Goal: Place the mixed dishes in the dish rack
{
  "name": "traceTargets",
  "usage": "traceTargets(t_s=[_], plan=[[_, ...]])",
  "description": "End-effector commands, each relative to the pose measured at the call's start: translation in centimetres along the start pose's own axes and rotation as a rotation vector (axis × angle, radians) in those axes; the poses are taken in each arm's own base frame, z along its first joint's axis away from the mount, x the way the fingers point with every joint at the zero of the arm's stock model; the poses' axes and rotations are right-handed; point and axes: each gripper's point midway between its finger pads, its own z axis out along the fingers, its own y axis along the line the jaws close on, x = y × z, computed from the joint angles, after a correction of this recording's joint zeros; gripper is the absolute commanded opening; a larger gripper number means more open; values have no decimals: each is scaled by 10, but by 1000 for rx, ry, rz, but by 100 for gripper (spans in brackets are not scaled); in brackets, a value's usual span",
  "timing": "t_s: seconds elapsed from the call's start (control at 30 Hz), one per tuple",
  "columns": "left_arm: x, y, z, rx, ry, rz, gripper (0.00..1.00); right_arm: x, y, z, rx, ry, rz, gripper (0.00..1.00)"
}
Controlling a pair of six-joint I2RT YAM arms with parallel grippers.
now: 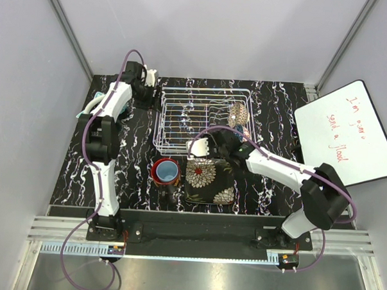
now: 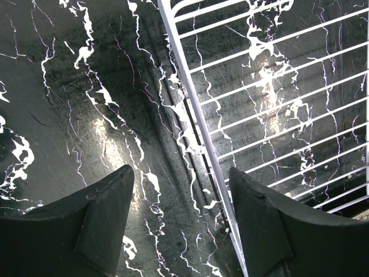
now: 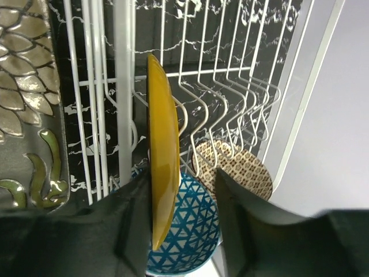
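- right gripper (image 3: pixel 179 184) spread around upright yellow plate (image 3: pixel 161 144) (gap on one side); backing out crooked could knock it off rack (image 3: pixel 124 86) prongs
- left gripper (image 2: pixel 181 179) spread, empty

1 rack (image 1: pixel 160 121), 3 plates (yellow plate (image 3: pixel 161 156), blk floral plate (image 1: pixel 210 181), tan patterned plate), 1 bowl (image 1: pixel 238 113), 1 cup (image 1: pixel 168 170), 1 mug (image 1: pixel 156 171).

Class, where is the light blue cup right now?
In the top view, the light blue cup sits nested in the red-lined dark mug, left of the black flowered plate and just before the near edge of the dish rack.
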Motion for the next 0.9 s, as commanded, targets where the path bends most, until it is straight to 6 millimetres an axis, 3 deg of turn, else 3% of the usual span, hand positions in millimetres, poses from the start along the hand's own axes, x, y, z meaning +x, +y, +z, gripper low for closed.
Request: traceTargets(t_s=[0.0,0.03,0.07,0.1,0.3,0.47,0.6,0.63,0.67,0.7,0.73,0.77,0.83,0.87], plan=[[-11,2,-15,-6,-49,13,70,-14,-44,-21,127,-1,60,62],[-12,2,-16,-9,-53,19,71,-11,-48,-25,146,23,73,68],[-14,2,-20,-14,-60,23,71,-10,-51,-32,155,30,81,90],[-15,1,-22,-13,-63,32,72,-9,-51,-38,143,44,84,99],[-25,-9,-49,7,-82,107,73,-3,-60,-81,185,114,251,100],[-31,-11,-79,-29,-117,192,75,16,-83,-132,335,204,606,100],[-37,-21,-110,-44,-161,289,76,25,-51,-148,297,231,852,99],[-39,-28,-125,-45,-189,320,76,25,-40,-149,308,223,1003,100],[-39,-36,-130,-38,-196,373,76,29,-16,-142,261,255,1049,100],[-34,-39,-132,-34,-189,398,76,30,3,-138,207,269,1129,100],[-32,-52,-144,-27,-211,442,76,14,22,-134,84,207,1207,100],[-28,-59,-146,-15,-209,500,76,13,45,-128,10,213,1254,100],[-4,-77,-140,19,-165,569,76,5,57,-127,-50,175,1409,100],[1,-83,-148,8,-172,636,76,10,73,-124,-80,193,1449,100]])
